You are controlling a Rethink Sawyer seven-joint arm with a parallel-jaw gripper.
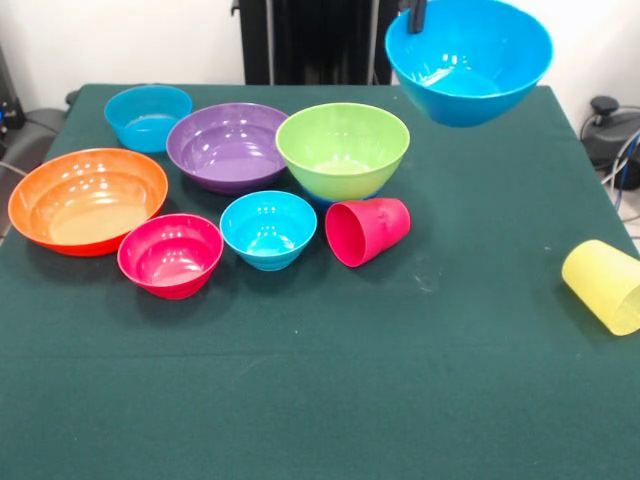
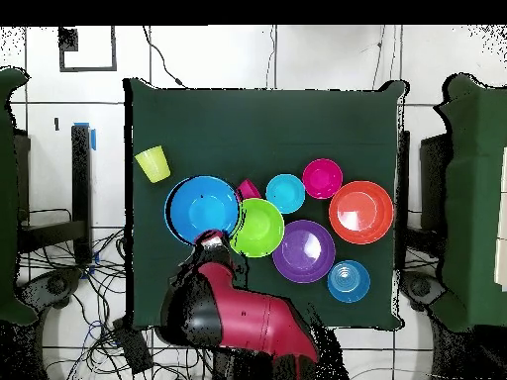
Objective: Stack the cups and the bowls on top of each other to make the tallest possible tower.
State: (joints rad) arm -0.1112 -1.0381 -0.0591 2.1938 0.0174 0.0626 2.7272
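Note:
A bright blue bowl [image 1: 468, 60] hangs in the air above the table's far right part. My gripper [image 1: 417, 15] is shut on its rim, and only a dark finger shows at the top edge. In the overhead view the gripper [image 2: 211, 237] meets that bowl [image 2: 203, 208] beside the lime green bowl [image 2: 257, 227]. On the table stand the lime green bowl [image 1: 343, 150], a purple bowl [image 1: 228, 147], an orange bowl [image 1: 88, 200], a pink-red bowl [image 1: 170, 255], a cyan bowl [image 1: 268, 229] and a blue bowl [image 1: 148, 117]. A red cup [image 1: 367, 231] lies on its side. So does a yellow cup [image 1: 605, 285].
The green table [image 1: 320, 400] ends close beside the yellow cup at the right. Cables and dark equipment [image 1: 610, 130] sit off the table's right side. The arm's red body [image 2: 257, 327] reaches over the table's edge in the overhead view.

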